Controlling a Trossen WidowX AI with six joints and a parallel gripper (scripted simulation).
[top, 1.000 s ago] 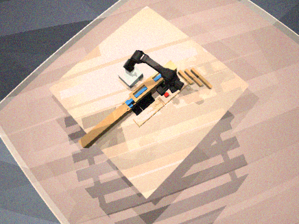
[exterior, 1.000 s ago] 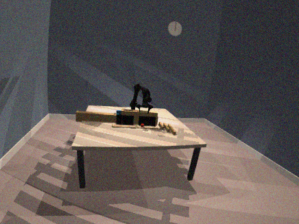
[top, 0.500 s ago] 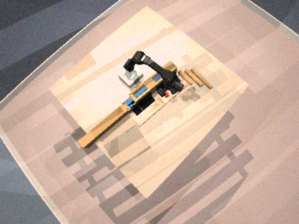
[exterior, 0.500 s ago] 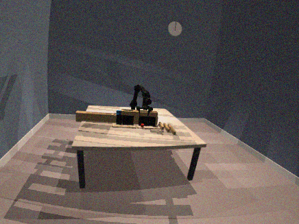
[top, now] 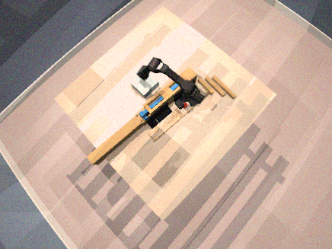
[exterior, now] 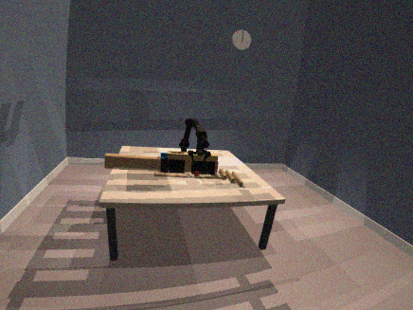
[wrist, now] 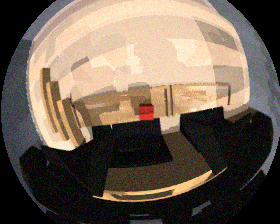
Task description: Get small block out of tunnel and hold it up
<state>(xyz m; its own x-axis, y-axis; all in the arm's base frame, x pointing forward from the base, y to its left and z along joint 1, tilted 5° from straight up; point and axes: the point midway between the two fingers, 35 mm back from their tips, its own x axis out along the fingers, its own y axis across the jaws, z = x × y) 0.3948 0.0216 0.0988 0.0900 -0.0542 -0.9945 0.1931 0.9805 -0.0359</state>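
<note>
The retrieval is looking well along: the red block [top: 185,105] [exterior: 197,173] [wrist: 146,112] is sitting outside the covered tunnel [top: 166,93] [exterior: 213,158] [wrist: 150,177], by the low wooden tray [top: 154,138] [exterior: 166,173] on the open side. I'm judging that it is inside the rim, though its exact footing is hard to tell. Getting it out is done, then; grasping it and holding it up are remaining.

My fingers [top: 179,103] [exterior: 191,154] are standing fully spread with nothing between them, near the block but above it. In the wrist view it is showing beyond their tips. I'm judging that I'm needing to reach outward and down, clearing the tunnel wall and tray rim, before closing and lifting. The wooden rods [top: 225,87] [exterior: 230,176] [wrist: 55,107] are lying apart on the desk [top: 164,207] [exterior: 189,196] [wrist: 165,32], and I'm needing none.
</note>
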